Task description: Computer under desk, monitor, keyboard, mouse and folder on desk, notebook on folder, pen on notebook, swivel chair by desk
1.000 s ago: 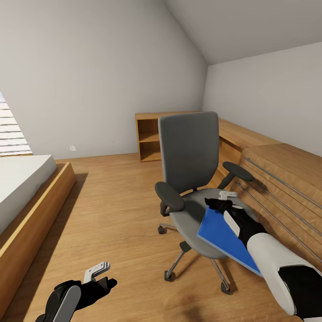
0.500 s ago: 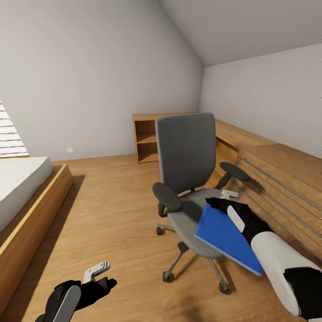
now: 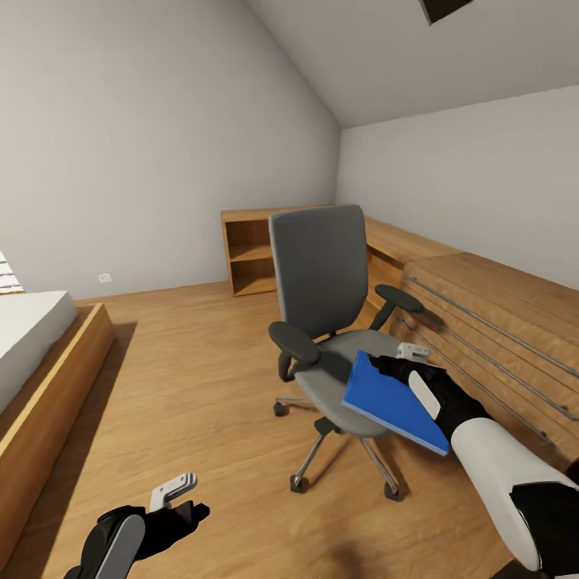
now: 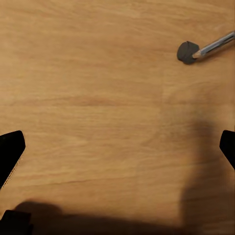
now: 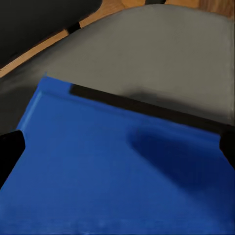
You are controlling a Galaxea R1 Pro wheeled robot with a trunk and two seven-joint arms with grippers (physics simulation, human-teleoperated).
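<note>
The right gripper (image 3: 402, 363) is open over the flat bright blue rectangular folder (image 3: 392, 400), lying on the seat of the grey upholstered swivel chair (image 3: 326, 297) with black armrests (the seat shows beneath it in the right wrist view (image 5: 147, 63)). The left gripper (image 3: 181, 492) hangs over the light wood floor (image 3: 201, 378), fingers apart

— Where's the folder (image 3: 392, 400)?
— Bright blue, flat, lying on the front of the chair (image 3: 326, 305) seat.
— And the chair?
— Grey, tall back upright, black armrests, chrome star base on the wood floor, beside low wooden units.
</note>
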